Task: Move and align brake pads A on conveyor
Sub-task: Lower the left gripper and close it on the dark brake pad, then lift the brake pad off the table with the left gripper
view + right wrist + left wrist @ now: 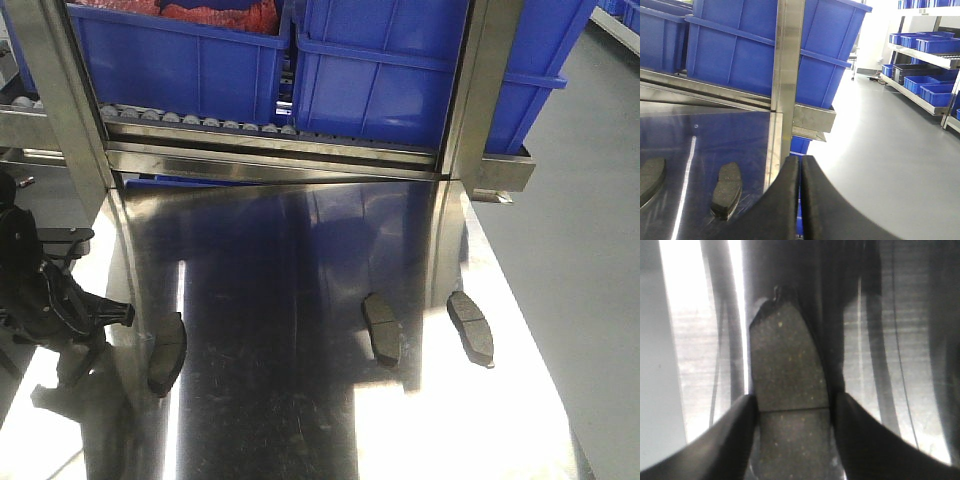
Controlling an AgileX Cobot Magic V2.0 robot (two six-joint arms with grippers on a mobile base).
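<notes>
Left end effector (794, 400) flanks brake pad (782, 355) | contact unclear | base cropped

Three brake pads (382, 327) are counted on the one steel table (280, 420) in the front view: one at the near left and two side by side at the right. Two of these are also seen in the right wrist view, and one in the left wrist view. Two large blue bins (190, 60) are counted in full on the single roller rack (200, 125) at the far side, with slivers of others cut off at the edges. Two steel uprights (60, 100) are counted, left and right. Two grippers are counted: the left gripper (795, 399) and the right gripper (800, 165). More blue bins on the far right shelving (925, 55) cannot be counted with certainty.
</notes>
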